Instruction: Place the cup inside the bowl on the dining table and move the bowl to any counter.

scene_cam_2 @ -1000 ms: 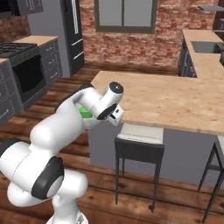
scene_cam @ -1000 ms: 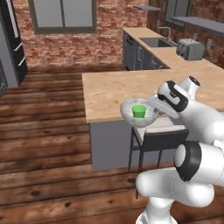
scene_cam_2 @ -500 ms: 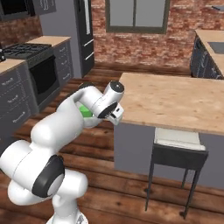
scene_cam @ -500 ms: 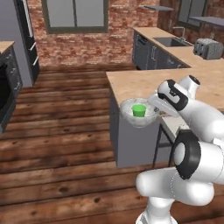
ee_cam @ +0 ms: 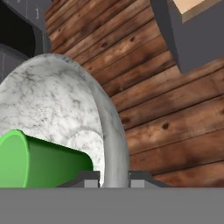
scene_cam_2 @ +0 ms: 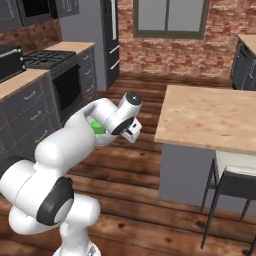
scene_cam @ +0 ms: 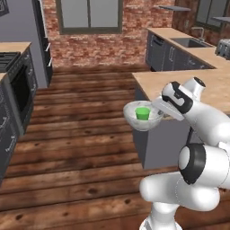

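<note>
Pinching the bowl (ee_cam: 65, 109) by its rim, the gripper (ee_cam: 113, 177) has one finger tip on each side of the wall, so it's shut on it. The cup (scene_cam: 143, 113) sits inside, and the whole lot hangs in the air over the wood floor (scene_cam: 81, 148), just off the corner of the table (scene_cam: 188, 85). So step one looks done and this is the carry. Next I'd guess it needs to get to a counter (scene_cam_2: 25, 82) beside the stove (scene_cam_2: 47, 59) and set the bowl down level, without tipping the cup out.
</note>
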